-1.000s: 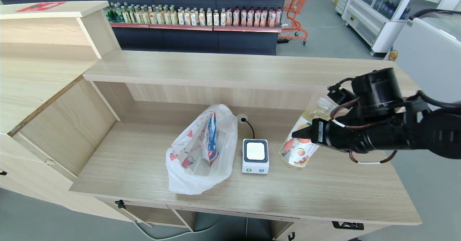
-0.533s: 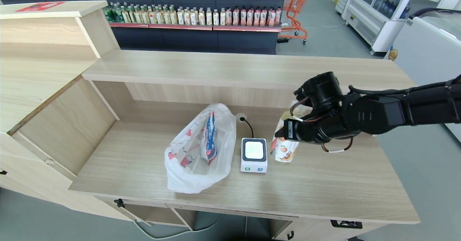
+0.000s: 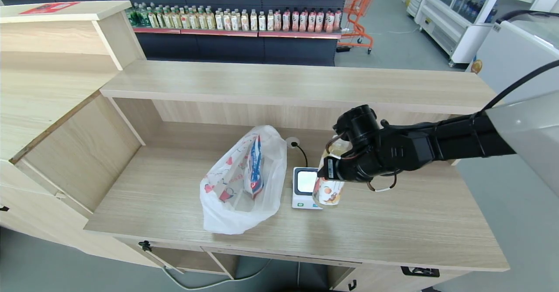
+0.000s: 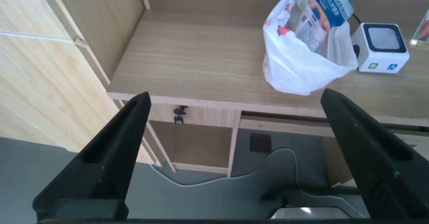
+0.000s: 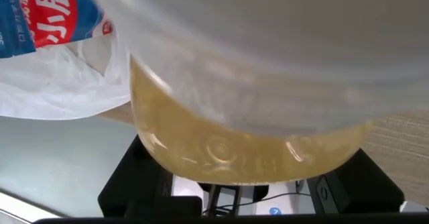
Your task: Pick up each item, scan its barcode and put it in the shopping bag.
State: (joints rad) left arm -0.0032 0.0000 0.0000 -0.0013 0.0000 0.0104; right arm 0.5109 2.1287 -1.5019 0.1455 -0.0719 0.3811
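**Bottle over the scanner, one packet bagged**

My right gripper point(image 3: 325, 173) is pinched on a bottle point(image 3: 328, 188) of pale yellow drink, gripping it on the upper body just under the neck. The bottle hangs roughly upright. Its printed label is low and its base sits just above the right edge of the scanner point(image 3: 304, 183), partly covering that side of the white box in the head view. In the right wrist view the bottle point(image 5: 255, 117) is pressed close to the lens, with the scanner point(image 5: 275, 212) peeking out beneath it.

The shopping bag point(image 3: 238, 187) sits on the counter point(image 3: 393, 226) just beside the scanner, on its left, with its mouth slumped open. A blue, red and white packet point(image 3: 255, 166) already stands inside it, so I judge at least one item is done.

The bottle is at the scanning step. I cannot tell from here whether its barcode faces the scanner window, or whether a read has registered. If it has not, I expect to turn or shift the bottle over the window. After that I have to carry it across the scanner to the bag and lower it in next to the packet without dragging the thin plastic shut.

My left gripper point(image 4: 236, 100) is spread wide and holds nothing, off the front left corner of the counter, well apart from the bag.
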